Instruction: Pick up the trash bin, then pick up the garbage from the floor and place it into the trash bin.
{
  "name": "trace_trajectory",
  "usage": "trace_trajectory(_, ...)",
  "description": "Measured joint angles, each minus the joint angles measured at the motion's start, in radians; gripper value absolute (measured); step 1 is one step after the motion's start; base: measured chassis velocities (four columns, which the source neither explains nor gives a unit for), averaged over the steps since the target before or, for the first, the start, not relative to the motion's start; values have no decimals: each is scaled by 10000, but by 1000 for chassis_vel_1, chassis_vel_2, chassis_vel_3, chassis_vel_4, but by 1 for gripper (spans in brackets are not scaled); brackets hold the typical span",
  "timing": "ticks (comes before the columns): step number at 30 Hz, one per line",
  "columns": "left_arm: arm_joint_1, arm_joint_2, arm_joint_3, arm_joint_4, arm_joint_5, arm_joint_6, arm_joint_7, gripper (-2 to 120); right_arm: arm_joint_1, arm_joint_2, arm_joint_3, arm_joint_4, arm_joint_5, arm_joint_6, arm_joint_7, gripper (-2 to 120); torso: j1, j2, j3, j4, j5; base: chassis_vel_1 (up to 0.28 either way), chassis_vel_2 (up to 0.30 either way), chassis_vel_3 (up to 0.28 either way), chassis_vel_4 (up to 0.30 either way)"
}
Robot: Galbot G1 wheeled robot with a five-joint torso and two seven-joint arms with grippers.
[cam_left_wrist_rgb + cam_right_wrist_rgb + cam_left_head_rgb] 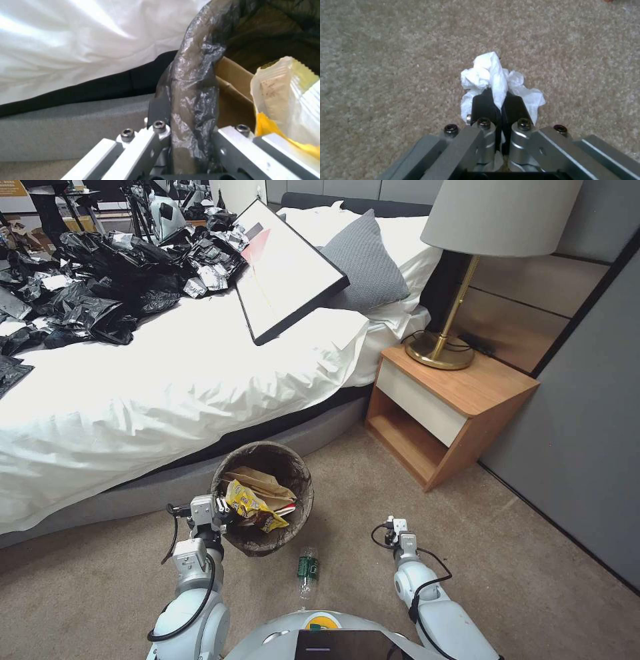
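Clamping the trash bin (267, 540) rim at nine o'clock, the left gripper (219, 511) holds it; the right gripper (496, 100) pinches white tissue (493, 77) above carpet (386, 62).

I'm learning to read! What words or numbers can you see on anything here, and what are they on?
No text here can be read.
Yellow snack packet in the trash bin: dark print, too small to read.
Green bottle label on the carpet: too small to read.
White tissue in the right gripper: no print.
Left gripper clamps the bin's bagged rim: no print.
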Motion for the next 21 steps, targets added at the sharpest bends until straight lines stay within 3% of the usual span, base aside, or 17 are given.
trace_trajectory(9, -21, 5, 20, 0, 8, 0, 3, 0, -157, -12, 75, 194, -192, 198, 142, 0, 0, -1, 1, -5, -1, 0, 0, 0, 0)
trace_trajectory(16, -45, -1, 20, 81, 8, 0, 1, 0, -607, -13, 136, 1368, -713, 676, 312, 0, 0, -1, 1, 0, -1, 0, 0, 0, 0)
trace_trajectory(21, -77, -28, 60, 137, 19, 0, 0, 0, -1001, 8, 80, 2532, -1443, 1505, 343, 0, 0, -2, 1, -2, 0, 0, 0, 0, 0)
